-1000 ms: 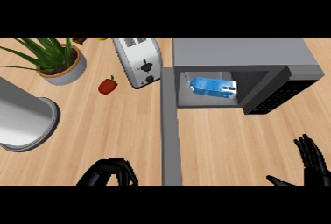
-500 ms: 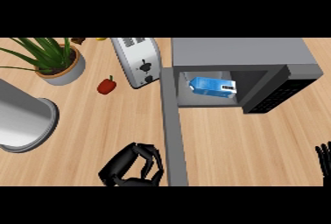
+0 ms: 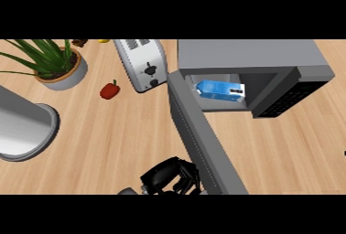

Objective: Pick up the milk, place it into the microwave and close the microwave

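Observation:
The blue and white milk carton (image 3: 219, 90) lies on its side inside the grey microwave (image 3: 250, 55) at the upper right. The microwave door (image 3: 202, 141) stands open, slanting from its hinge near the toaster down to the view's lower edge. My left hand (image 3: 167, 176) is at the bottom centre with its fingers curled, right against the outer face of the door near its free end, holding nothing. My right hand does not show.
A silver toaster (image 3: 143, 64) stands just left of the microwave. A red pepper (image 3: 109, 90) lies on the wooden counter beside it. A potted plant (image 3: 57, 64) is at the upper left and a large grey metal pot (image 3: 20, 128) at the left edge.
My left hand has moved right up to the door, whose free end has swung to the right. My right hand has dropped out of view at the lower right.

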You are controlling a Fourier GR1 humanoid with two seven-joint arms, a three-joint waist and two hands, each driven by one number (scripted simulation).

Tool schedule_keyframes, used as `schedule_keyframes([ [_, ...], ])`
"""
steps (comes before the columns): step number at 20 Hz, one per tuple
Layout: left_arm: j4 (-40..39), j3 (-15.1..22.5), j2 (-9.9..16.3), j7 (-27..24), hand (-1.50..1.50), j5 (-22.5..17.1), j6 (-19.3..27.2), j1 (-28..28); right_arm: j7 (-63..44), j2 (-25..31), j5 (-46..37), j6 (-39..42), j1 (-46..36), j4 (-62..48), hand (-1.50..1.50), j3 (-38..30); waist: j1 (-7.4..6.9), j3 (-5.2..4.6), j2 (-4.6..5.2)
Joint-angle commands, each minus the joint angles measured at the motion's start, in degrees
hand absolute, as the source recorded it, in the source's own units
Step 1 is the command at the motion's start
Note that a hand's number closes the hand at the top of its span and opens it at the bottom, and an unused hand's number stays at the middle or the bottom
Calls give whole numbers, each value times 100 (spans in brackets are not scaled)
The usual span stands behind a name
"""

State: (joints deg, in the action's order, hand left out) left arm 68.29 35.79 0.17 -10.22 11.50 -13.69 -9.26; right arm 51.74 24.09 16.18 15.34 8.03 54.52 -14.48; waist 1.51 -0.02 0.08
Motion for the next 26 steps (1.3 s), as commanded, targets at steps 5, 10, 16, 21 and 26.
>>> schedule_keyframes([
  [5, -891, 1542, -14, -508, 150, -1511, 1339, -1157, 198, 43, 122, 643, -250, 265, -150, 194, 154, -9, 44],
  [10, -766, 2162, -10, -523, -150, -2259, 2272, -1524, 141, 36, 94, 569, -21, 709, -150, 360, 348, -16, 60],
  [16, -760, 2372, -12, -509, 150, -2906, 3029, -1991, -414, 267, 373, 614, -148, 1280, -150, 387, 661, -35, 94],
  [21, -788, 2362, -13, -284, 150, -3368, 3373, -2675, -584, 221, 450, 674, -265, 1592, -150, 589, 859, -27, 123],
  [26, -993, 2168, -10, -537, 150, -3507, 3751, -3225, -764, 432, 458, 807, -386, 1703, -150, 693, 1102, -37, 191],
])
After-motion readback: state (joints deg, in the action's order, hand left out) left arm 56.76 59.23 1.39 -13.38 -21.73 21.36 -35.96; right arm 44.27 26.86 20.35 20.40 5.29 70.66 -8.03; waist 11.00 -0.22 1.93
